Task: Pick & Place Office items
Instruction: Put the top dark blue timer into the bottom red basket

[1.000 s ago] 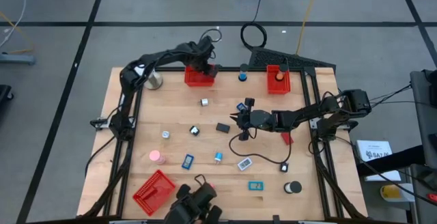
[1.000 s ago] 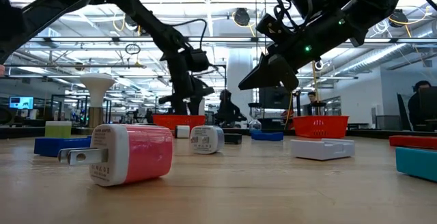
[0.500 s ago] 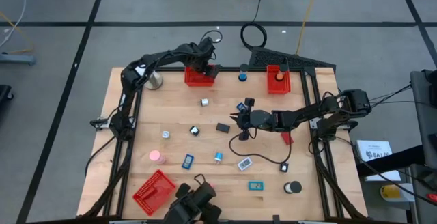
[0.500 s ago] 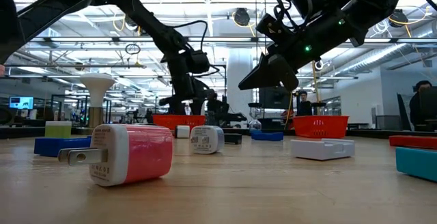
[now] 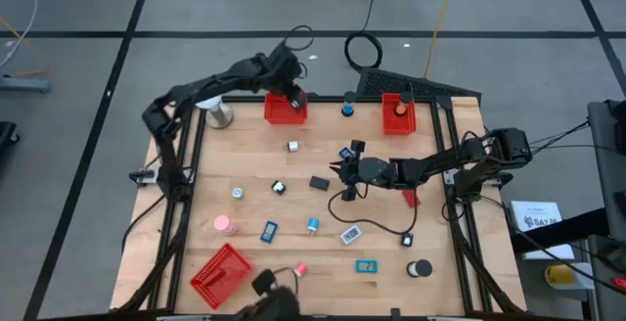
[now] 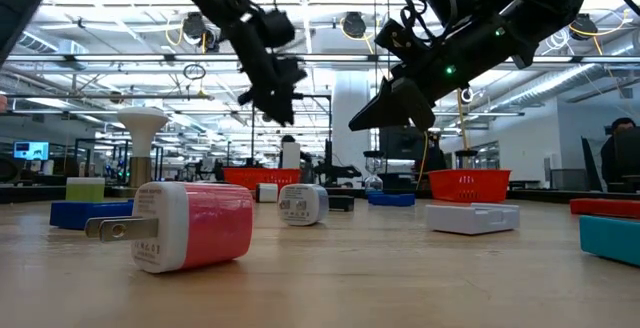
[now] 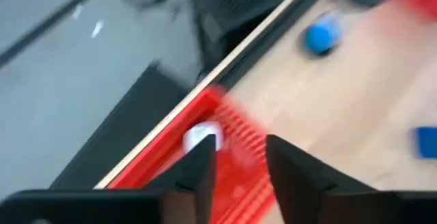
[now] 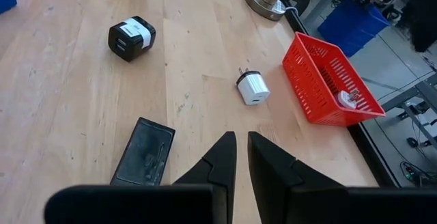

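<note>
The right claw [image 5: 343,177], pinched nearly shut and empty, is hovering just beside the black flat piece [image 5: 319,182], whose long axis is lying roughly along its reach.

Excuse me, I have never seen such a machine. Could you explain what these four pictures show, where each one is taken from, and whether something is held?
They show one robot with two dark arms at a wooden table. One picture looks straight down from above, one looks level across the tabletop, and two come from cameras on the arms' wrists.

The left gripper hangs above a red basket at the far edge; a white item lies inside the basket. The right gripper hovers over the middle of the table, jaws shut on nothing, next to a flat black piece.

Small office items are scattered about, such as a pink and white plug and a white plug. Neither arm appears to hold anything.
</note>
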Tool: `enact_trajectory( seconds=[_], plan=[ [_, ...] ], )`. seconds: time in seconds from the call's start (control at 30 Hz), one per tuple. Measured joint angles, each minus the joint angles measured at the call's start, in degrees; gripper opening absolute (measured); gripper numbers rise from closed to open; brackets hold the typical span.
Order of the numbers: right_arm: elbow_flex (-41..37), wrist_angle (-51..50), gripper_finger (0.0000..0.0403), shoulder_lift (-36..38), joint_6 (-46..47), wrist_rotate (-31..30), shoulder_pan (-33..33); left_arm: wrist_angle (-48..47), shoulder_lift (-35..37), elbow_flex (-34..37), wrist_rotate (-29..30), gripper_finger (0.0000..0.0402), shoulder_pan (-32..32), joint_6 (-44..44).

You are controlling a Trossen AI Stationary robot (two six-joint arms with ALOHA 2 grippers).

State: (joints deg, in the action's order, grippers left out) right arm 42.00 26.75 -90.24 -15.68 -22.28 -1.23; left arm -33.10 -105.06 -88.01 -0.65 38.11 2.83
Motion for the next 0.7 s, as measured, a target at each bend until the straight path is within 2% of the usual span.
enact_trajectory(
  seconds=[0.1, 0.27, 0.37, 0.47, 0.57, 0.7],
  plan=[
    [0.0, 0.0, 0.0034, 0.0, 0.0, 0.0, 0.1, 13.1, 6.6, 11.1, -3.5, 0.0071, -2.3, -0.1],
    [0.0, 2.2, 0.0034, 0.0, 0.0, -0.1, 0.6, 41.6, 16.9, 32.3, -8.0, 0.0016, -7.7, -0.4],
    [0.0, 3.6, 0.0034, 0.0, 1.2, -0.2, 1.0, 55.7, 20.4, 42.3, -10.2, 0.0004, -11.2, -1.2],
    [0.0, 4.2, 0.0034, 0.0, 4.5, -0.1, 1.2, 63.6, 22.1, 48.3, -10.0, 0.0018, -13.7, -0.9],
    [0.0, 4.2, 0.0034, 0.0, 7.2, -0.1, 1.2, 67.3, 22.7, 51.1, -9.4, 0.0027, -15.9, 0.7],
    [0.0, 2.1, 0.0026, 0.3, 9.5, 0.1, 1.2, 72.2, 22.6, 54.2, -8.1, 0.0016, -19.3, 1.1]
  ],
)
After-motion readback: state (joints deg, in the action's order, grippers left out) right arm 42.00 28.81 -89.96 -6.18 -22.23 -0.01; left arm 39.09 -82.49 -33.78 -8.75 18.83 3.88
